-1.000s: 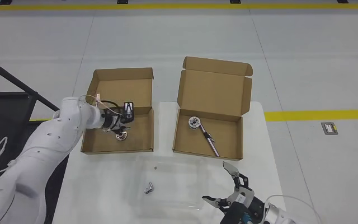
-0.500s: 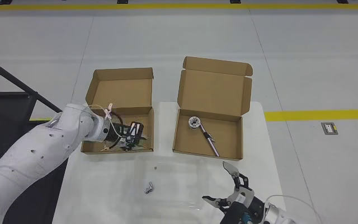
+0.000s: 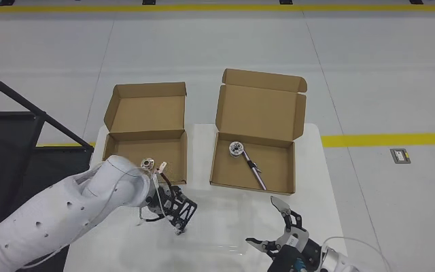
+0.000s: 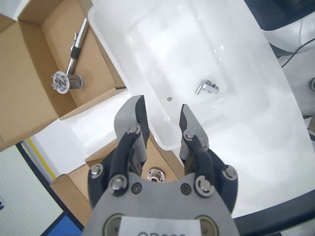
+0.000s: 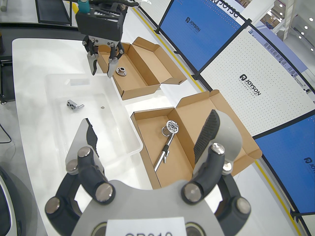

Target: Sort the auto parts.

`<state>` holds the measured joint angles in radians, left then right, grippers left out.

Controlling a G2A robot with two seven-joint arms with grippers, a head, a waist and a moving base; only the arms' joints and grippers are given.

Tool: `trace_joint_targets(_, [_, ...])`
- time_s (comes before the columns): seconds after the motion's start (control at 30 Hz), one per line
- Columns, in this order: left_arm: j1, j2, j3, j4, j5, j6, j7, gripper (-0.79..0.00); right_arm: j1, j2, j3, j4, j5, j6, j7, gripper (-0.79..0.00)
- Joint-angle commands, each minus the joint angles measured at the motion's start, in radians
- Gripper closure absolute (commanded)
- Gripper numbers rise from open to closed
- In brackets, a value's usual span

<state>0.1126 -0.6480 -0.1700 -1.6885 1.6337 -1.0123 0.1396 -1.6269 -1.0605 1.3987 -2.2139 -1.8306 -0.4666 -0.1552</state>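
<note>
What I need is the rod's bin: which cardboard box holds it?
The larger box nearer the right end effector, with the rod and a toothed disc; the other box holds a flanged hub.

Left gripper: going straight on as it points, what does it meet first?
Probably the floor of the clear tray near the small speck; depth is unclear. The left gripper is open; the metal bracket lies aside.

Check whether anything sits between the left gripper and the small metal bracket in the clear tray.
Nothing visible blocks it. The left gripper hangs open above the rim of the tray, and the bracket lies on the tray floor beyond the fingertips. Only a tiny flat speck lies on the floor between them.
</note>
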Motion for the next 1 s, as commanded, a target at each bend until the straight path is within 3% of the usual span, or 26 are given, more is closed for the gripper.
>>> trace_joint_targets(0.0, [0.01, -0.004, 0.0, -0.013, 0.006, 0.0, -0.021, -0.323, 0.0, 0.0, 0.0, 0.0, 0.0, 0.0, 0.0, -0.785])
trace_joint_targets(0.1, [0.032, -0.017, 0.0, -0.016, 0.01, 0.0, -0.051, -0.363, 0.0, 0.0, 0.0, 0.0, 0.0, 0.0, 0.0, -0.785])
trace_joint_targets(0.13, [0.032, -0.023, 0.0, -0.008, 0.01, 0.0, -0.069, -0.61, 0.0, 0.0, 0.0, 0.0, 0.0, 0.0, 0.0, -0.785])
trace_joint_targets(0.17, [0.029, -0.029, 0.0, 0.001, -0.001, 0.0, -0.089, -0.785, 0.0, 0.0, 0.0, 0.0, 0.0, 0.0, 0.0, -0.785])
trace_joint_targets(0.27, [0.021, -0.043, -0.011, 0.066, -0.125, 0.0, -0.105, -0.785, 0.0, 0.0, 0.0, 0.0, 0.0, 0.0, 0.0, -0.785])
trace_joint_targets(0.97, [0.023, -0.043, -0.011, 0.063, -0.122, 0.003, -0.107, -0.785, 0.0, 0.0, 0.0, 0.0, 0.0, 0.0, 0.0, -0.785])
